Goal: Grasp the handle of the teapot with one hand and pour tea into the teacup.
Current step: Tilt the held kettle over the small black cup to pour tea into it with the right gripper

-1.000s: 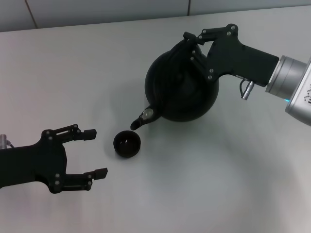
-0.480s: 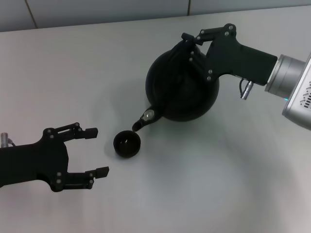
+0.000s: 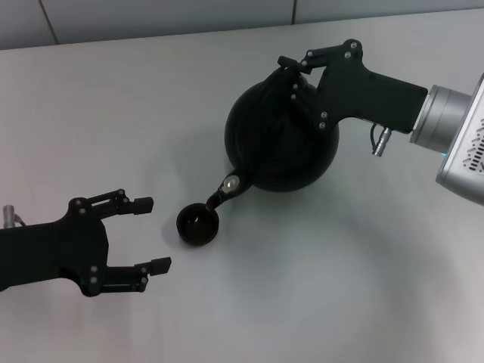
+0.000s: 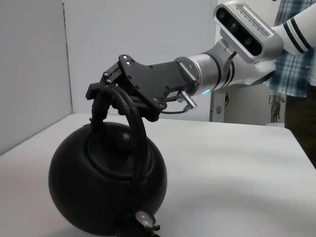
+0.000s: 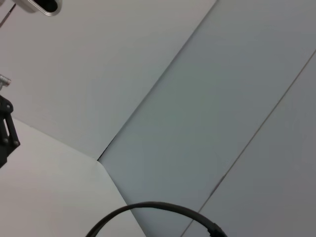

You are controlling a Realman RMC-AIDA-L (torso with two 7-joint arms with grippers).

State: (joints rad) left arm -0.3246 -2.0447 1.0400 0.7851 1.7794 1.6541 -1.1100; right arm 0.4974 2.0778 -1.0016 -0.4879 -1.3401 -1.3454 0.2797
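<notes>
Teapot, handle pinched by right pincer, tips spout-down toward teacup.

Matte-black teapot and black teacup on a pale grey table.

A pale grey table meets a grey panelled wall; a plaid-shirted person stands behind

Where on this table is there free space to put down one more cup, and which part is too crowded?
Free patches: the wide stretch of table in front of the teapot and under the right gripper, and the far-left area behind the left gripper. Crowded: the spot around the teacup, between the spout and the open left gripper.
</notes>
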